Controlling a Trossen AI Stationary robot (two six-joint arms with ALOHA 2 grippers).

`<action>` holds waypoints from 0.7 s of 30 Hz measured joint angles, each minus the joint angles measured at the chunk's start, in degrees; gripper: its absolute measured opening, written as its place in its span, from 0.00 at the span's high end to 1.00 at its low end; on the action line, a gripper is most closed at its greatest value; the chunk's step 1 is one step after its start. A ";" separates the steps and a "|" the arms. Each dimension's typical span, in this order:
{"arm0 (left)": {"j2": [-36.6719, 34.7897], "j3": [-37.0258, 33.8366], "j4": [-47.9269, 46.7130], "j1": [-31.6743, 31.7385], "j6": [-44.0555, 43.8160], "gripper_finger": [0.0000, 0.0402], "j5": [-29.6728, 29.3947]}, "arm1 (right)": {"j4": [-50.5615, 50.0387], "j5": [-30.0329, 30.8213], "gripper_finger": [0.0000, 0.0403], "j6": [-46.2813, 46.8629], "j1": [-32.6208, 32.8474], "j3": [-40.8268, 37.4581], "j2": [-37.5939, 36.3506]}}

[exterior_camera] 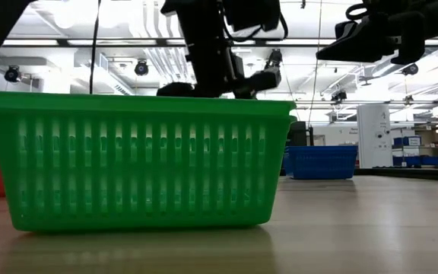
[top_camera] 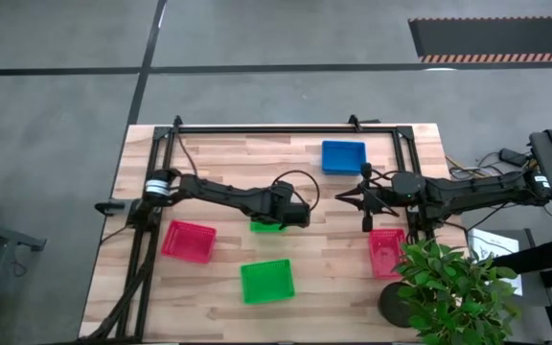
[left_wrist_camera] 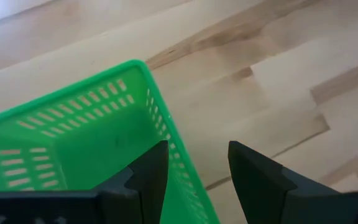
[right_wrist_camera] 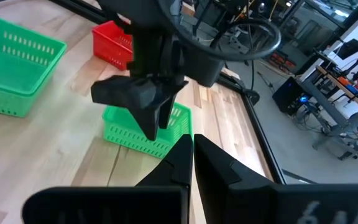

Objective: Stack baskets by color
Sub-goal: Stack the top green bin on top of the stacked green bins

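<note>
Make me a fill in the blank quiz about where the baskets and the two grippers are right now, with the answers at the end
1. The left gripper is over the rim of a ____ basket, one finger inside and one outside.
2. The right gripper hangs above the table with its fingers ____.
3. The basket nearest the table's far edge is ____.
4. The high view shows ____ red baskets, one near the left arm and one by the potted plant.

Answers: green; shut; blue; two

Wooden table [top_camera: 228, 158]. On it: blue basket [top_camera: 343, 156] at 1 o'clock, red basket [top_camera: 188, 241] at 8, green basket [top_camera: 267, 282] at 6, another green basket [top_camera: 264, 225] near middle, second red basket [top_camera: 386, 252] at 4.
</note>
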 joint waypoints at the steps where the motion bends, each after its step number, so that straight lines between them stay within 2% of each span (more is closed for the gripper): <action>1: 0.28 -0.04 -0.13 0.12 0.00 0.62 0.02 | 0.03 0.00 0.98 -0.01 0.00 0.00 0.02; 14: 3.24 -0.13 -0.62 0.27 0.63 0.63 0.83 | -0.10 0.02 0.98 0.42 0.00 0.00 0.02; 21: 3.62 -0.17 -0.11 0.27 1.59 0.79 1.89 | -0.18 0.02 0.98 1.01 0.00 -0.04 0.09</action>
